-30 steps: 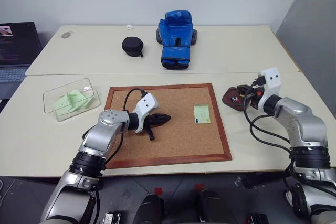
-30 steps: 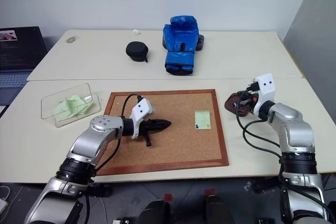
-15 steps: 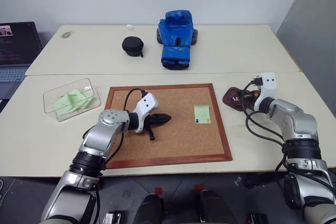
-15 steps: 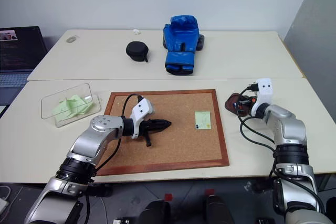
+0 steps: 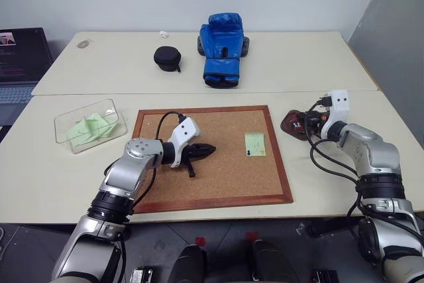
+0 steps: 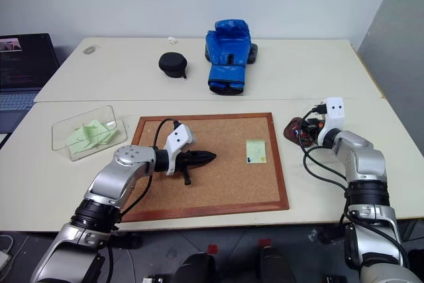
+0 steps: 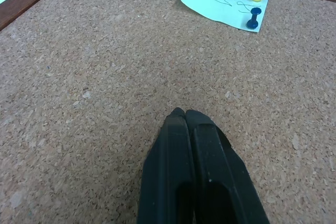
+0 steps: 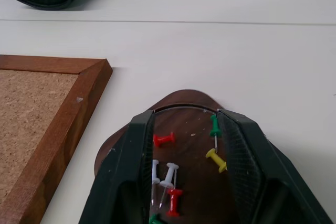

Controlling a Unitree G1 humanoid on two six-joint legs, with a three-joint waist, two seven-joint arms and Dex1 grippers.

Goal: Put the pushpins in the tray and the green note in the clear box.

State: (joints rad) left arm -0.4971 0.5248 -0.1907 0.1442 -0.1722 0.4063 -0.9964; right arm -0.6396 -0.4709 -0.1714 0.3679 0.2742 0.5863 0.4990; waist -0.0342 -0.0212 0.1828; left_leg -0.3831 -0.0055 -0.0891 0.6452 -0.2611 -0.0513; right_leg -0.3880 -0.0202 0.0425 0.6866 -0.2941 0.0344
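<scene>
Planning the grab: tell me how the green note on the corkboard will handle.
The green note is probably thin and floppy: one edge already curls up. Two pushpins hold it to the corkboard, so pulling it now would likely tear it.

left end effector (image 7: 185, 115): fingers pressed together, pointing forward-right | right end effector (image 8: 184, 124): fingers parted, pointing forward

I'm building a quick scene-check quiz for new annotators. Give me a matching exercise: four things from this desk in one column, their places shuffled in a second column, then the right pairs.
Things:
1. green note
2. heap of green slips
3. tray
4. black round case

Places:
a. on the far table, left of the blue glove
b. pinned on the cork board
c. inside the clear box
d. under the right gripper, right of the board

Pairs: 1-b, 2-c, 3-d, 4-a
</scene>
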